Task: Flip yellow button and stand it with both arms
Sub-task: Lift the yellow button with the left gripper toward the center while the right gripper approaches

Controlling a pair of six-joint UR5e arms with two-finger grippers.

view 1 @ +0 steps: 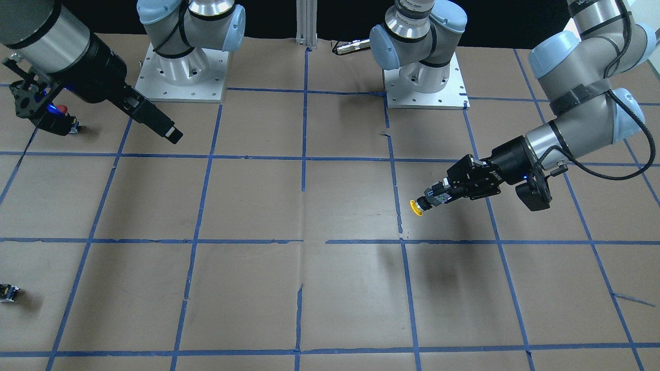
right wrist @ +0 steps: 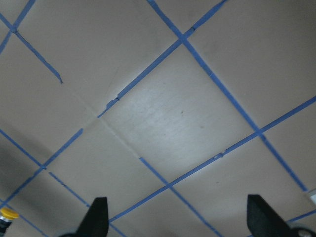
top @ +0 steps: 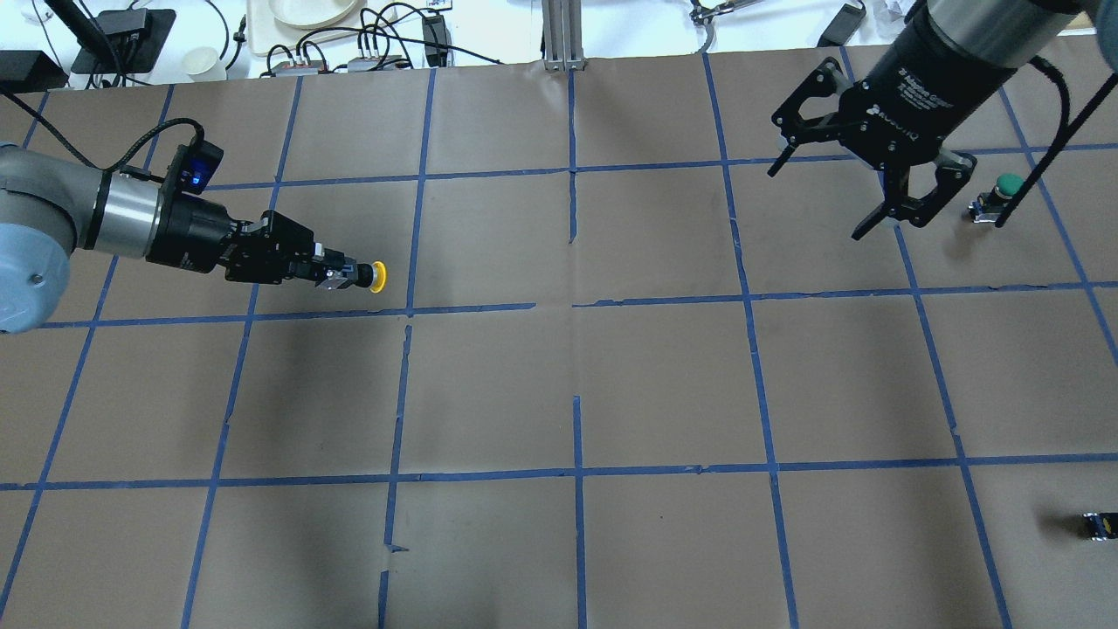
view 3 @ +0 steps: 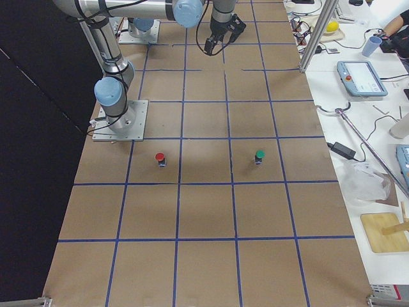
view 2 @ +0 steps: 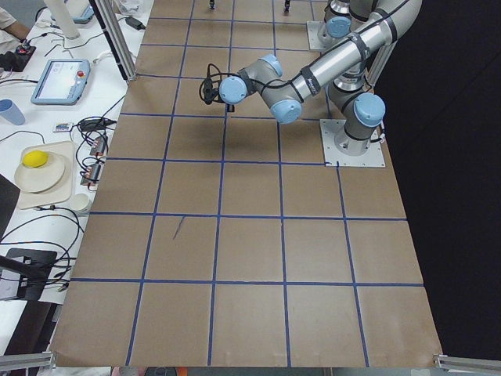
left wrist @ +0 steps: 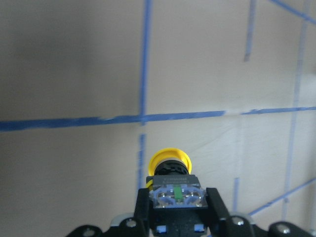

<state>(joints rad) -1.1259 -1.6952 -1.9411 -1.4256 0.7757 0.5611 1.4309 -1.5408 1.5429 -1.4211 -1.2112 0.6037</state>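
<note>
My left gripper point(top: 345, 274) is shut on the grey-black body of the yellow button point(top: 376, 276). It holds the button sideways above the table, cap pointing away from the fingers toward the table's middle. The front-facing view shows the same gripper point(view 1: 437, 199) and the yellow cap point(view 1: 415, 207). In the left wrist view the button point(left wrist: 170, 164) sits between the fingers point(left wrist: 142, 210). My right gripper point(top: 816, 203) is open and empty, raised over the far right of the table, well apart from the button. In the right wrist view the gripper point(right wrist: 180, 217) has its jaws wide apart, and the yellow cap point(right wrist: 8, 215) shows at the bottom left.
A green-capped button point(top: 1007, 186) stands beside my right gripper. A red-capped button point(view 1: 62, 109) stands partly behind it. Blue tape lines grid the brown table point(top: 576, 393).
</note>
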